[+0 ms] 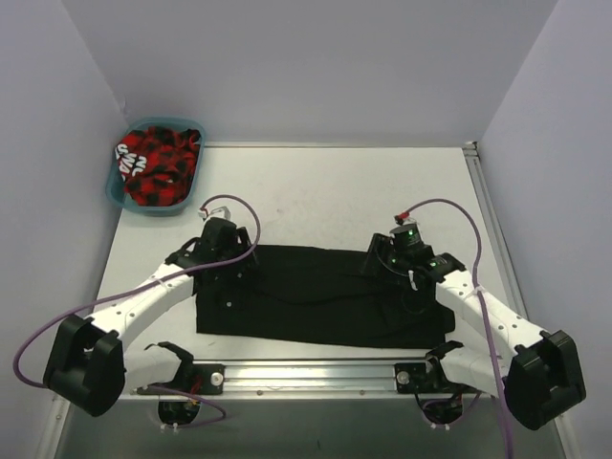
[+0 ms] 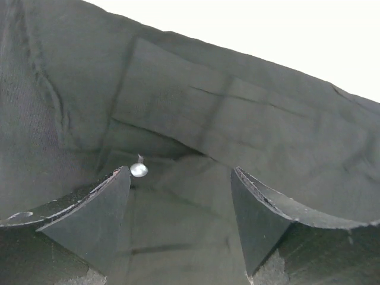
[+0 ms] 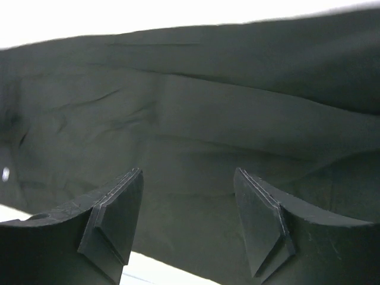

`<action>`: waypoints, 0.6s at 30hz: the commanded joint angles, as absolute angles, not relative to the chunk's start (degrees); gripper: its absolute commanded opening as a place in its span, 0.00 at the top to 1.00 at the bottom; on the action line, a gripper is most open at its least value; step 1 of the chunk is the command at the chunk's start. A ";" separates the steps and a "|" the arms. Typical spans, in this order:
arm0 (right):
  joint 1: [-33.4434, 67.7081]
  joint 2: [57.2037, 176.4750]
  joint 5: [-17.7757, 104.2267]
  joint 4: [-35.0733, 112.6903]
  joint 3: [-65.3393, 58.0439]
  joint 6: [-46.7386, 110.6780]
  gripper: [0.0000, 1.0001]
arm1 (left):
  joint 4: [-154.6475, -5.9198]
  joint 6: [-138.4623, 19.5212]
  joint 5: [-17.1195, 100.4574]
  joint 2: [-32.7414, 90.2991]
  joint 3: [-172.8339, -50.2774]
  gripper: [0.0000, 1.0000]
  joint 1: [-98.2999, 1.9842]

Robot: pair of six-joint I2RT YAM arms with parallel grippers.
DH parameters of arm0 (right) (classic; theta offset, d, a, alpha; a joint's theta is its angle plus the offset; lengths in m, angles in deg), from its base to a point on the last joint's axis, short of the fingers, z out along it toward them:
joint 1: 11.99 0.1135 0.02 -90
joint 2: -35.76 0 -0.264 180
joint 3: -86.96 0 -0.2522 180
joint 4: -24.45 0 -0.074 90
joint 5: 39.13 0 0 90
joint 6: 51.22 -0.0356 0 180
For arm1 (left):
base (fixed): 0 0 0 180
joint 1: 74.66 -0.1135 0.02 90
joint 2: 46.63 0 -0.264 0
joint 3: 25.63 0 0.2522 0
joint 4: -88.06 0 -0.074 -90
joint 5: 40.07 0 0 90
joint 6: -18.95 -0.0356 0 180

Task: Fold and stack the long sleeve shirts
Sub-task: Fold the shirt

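Pale desk [image 1: 325,182], plain lilac-grey walls [image 1: 316,57], and a teal basket [image 1: 113,184] of red-and-black cloth [image 1: 158,167] in the upper left. The black shirt [image 1: 306,296] lies flat at lower centre, a long band running left to right across the frame. Left claw [image 2: 181,178] and right claw [image 3: 189,178] are both spread wide, right over the fabric.

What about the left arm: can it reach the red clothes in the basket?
Probably yes. The left hand is open and holding nothing, and the basket sits just beyond it at the far left corner, red cloth uncovered, only bare table between.
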State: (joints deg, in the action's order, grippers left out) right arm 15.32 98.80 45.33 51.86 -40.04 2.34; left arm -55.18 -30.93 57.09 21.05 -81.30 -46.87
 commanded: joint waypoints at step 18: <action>-7.08 90.97 33.22 44.89 -48.62 0.03 0.39 | -58.41 -23.94 64.96 17.37 -78.30 0.19 -47.07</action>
